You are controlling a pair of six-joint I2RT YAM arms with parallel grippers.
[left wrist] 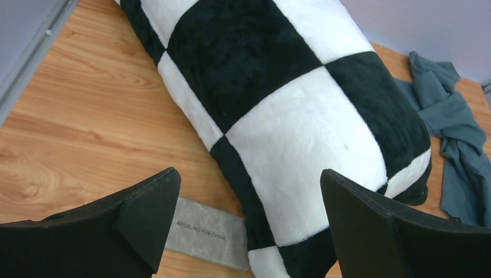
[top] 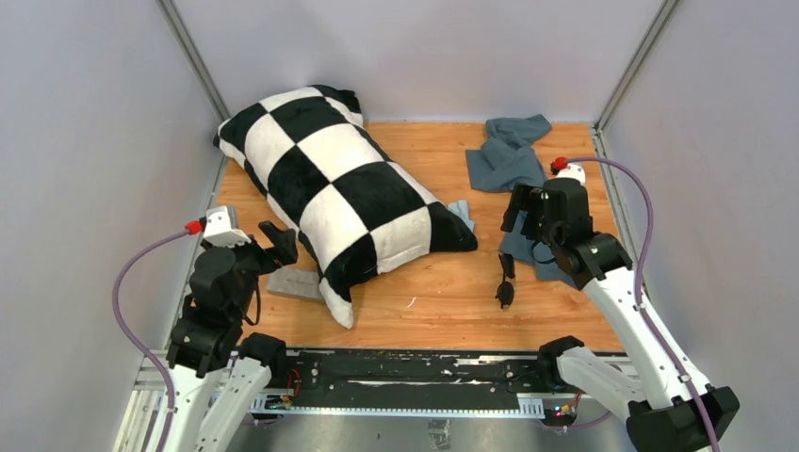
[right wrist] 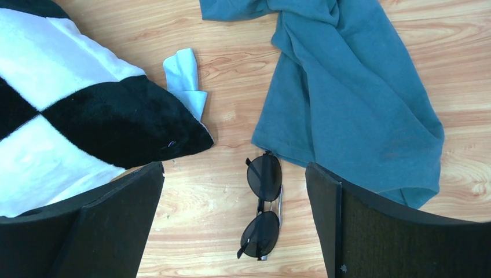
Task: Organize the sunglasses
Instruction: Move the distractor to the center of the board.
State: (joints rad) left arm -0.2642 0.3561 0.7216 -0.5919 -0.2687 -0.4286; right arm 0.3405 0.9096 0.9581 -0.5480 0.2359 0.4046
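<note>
Right wrist view: the slender black folded sunglasses lay on the wooden table, just beside the hem of the rumpled teal cloth. The right gripper hovered above with fingers spread and empty, probably lined up for a pick. The left gripper was also released and empty, near the checked black-and-white plush pillow and the grey fabric case.

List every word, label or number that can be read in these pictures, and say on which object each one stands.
"REFUELING FOR CHINA": small dark print on the grey fabric case, which lies at the edge of the checkered pillow, seen in the left wrist view.
In the top view the same print is too small to read.
The sunglasses show no readable text, nor does anything else.
</note>
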